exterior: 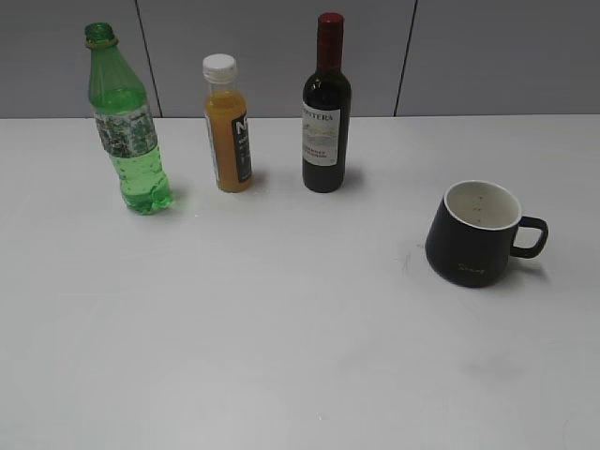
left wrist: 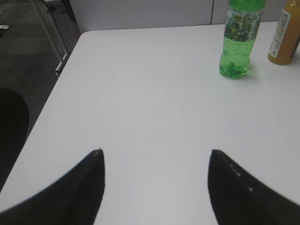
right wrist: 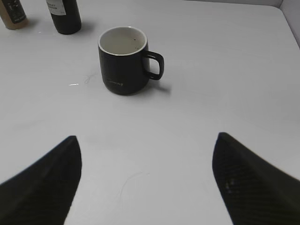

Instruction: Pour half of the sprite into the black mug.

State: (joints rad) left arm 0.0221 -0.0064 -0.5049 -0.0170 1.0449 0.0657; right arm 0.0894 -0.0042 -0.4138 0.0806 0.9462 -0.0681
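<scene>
Standing at the far left of the white table [exterior: 281,356], the sprite [exterior: 127,131] is upright, tall axis pointing straight up, cap on. Next come an orange juice bottle [exterior: 228,127], a dark wine bottle [exterior: 326,108], then the black mug [exterior: 473,234] with its handle at three o'clock. From the left gripper [left wrist: 157,164], the sprite sits at about one o'clock, well apart; this arm is nearer. Its jaws are wide apart and empty. The right gripper [right wrist: 145,150] faces the mug at twelve o'clock, jaws spread, holding nothing. Bottle tops are cut off in both wrist views.
</scene>
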